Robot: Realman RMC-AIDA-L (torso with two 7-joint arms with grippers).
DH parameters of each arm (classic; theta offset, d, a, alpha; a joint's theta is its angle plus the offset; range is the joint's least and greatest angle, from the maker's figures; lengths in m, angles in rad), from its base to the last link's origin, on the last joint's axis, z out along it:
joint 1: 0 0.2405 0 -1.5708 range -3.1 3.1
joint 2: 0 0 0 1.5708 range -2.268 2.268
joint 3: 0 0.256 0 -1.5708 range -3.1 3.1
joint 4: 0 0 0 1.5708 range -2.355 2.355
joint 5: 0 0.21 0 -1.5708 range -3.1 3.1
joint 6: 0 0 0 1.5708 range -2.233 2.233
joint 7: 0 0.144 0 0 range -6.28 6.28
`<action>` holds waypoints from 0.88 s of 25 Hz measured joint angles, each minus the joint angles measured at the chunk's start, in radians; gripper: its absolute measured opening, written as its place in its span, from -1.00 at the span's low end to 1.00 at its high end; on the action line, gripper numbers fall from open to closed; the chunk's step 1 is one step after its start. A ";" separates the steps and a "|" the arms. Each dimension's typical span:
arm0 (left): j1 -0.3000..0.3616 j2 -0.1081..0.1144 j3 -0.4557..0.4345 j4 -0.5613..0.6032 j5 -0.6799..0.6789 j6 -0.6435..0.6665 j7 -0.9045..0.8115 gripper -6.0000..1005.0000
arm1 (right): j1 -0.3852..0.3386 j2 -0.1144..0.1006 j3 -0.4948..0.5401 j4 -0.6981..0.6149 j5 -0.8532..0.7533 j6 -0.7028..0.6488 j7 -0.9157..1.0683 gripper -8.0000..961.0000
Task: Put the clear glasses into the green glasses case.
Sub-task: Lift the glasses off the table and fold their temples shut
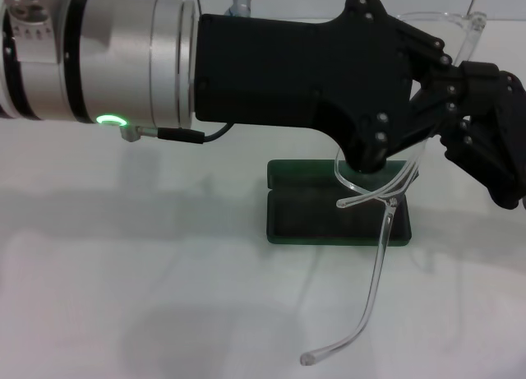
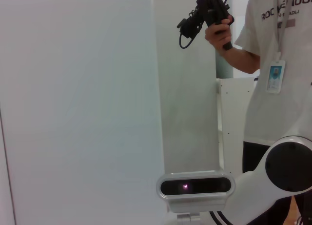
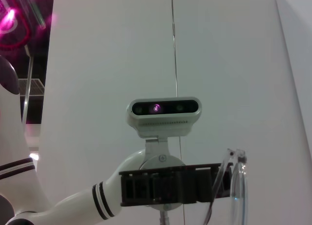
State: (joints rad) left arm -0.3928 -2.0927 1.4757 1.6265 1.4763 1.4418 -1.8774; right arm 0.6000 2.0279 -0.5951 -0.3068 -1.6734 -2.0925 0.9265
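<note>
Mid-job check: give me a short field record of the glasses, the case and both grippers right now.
glasses: clear glasses held up in the air above the case, one arm hanging down toward the table
case: green glasses case open on the table, interior empty
left gripper: left gripper reaching across in front of the head camera, gripping the glasses frame
right gripper: right gripper at the right edge, next to the left one; grip unclear
status: glasses not yet in the case
</note>
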 joint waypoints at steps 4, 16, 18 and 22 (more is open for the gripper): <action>0.004 -0.002 -0.003 -0.001 -0.001 -0.005 0.015 -0.89 | 0.000 0.000 0.000 0.000 0.005 0.000 -0.001 -0.87; 0.000 -0.004 -0.009 -0.038 -0.004 -0.007 0.051 -0.89 | 0.000 0.000 0.001 0.000 0.016 0.000 -0.002 -0.87; 0.000 -0.004 -0.009 -0.038 -0.007 -0.007 0.050 -0.89 | -0.004 0.000 0.006 0.000 0.017 0.000 -0.010 -0.87; 0.000 0.000 -0.013 -0.034 -0.047 0.013 0.043 -0.89 | -0.014 -0.001 0.009 0.009 0.027 0.007 -0.029 -0.87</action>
State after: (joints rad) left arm -0.3926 -2.0927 1.4623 1.5930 1.4297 1.4553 -1.8342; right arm 0.5859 2.0269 -0.5857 -0.2973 -1.6462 -2.0852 0.8976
